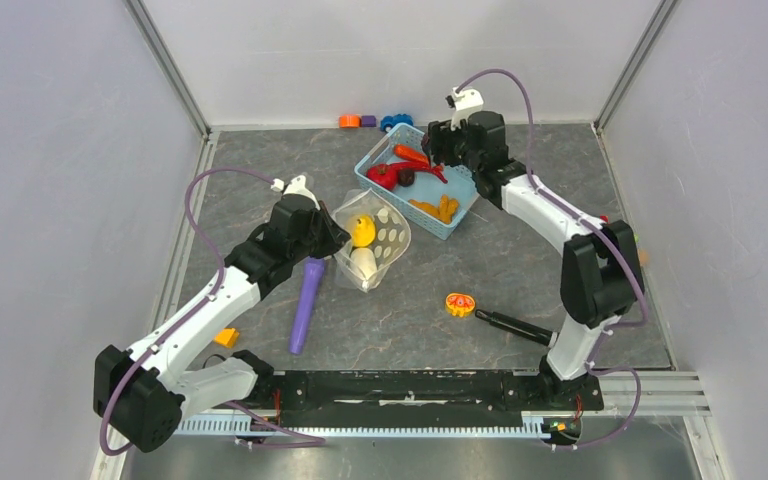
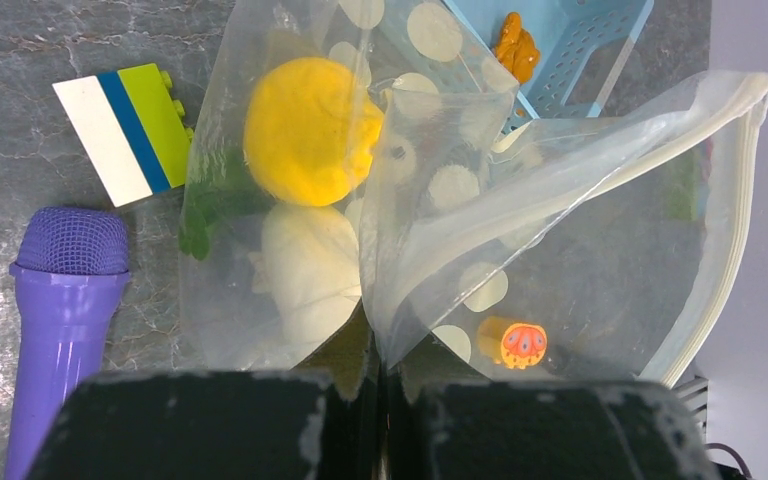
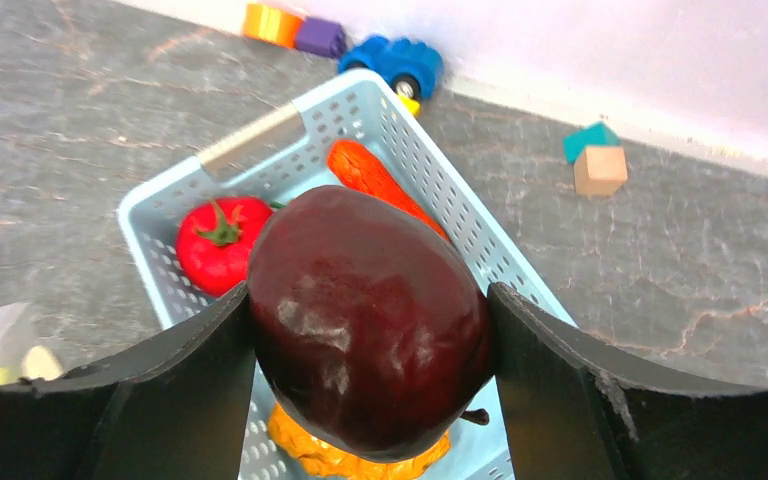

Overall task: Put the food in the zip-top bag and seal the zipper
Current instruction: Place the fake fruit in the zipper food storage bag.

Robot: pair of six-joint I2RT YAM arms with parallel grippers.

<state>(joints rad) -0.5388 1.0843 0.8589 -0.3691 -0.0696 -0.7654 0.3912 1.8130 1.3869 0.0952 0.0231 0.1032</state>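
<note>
From above, we see the left gripper clamped on the zip-top bag, just left of the basket. Left wrist: the bag's mouth gapes toward the basket. Right wrist: the right gripper clasps the maroon ball over the basket; we judge the bag lies to its left.

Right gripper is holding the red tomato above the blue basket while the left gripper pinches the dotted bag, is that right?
One thing is off. The right wrist view shows the right gripper closed on the dark maroon ball above the blue basket; the red tomato lies inside the basket. The left gripper does pinch the dotted bag.
</note>
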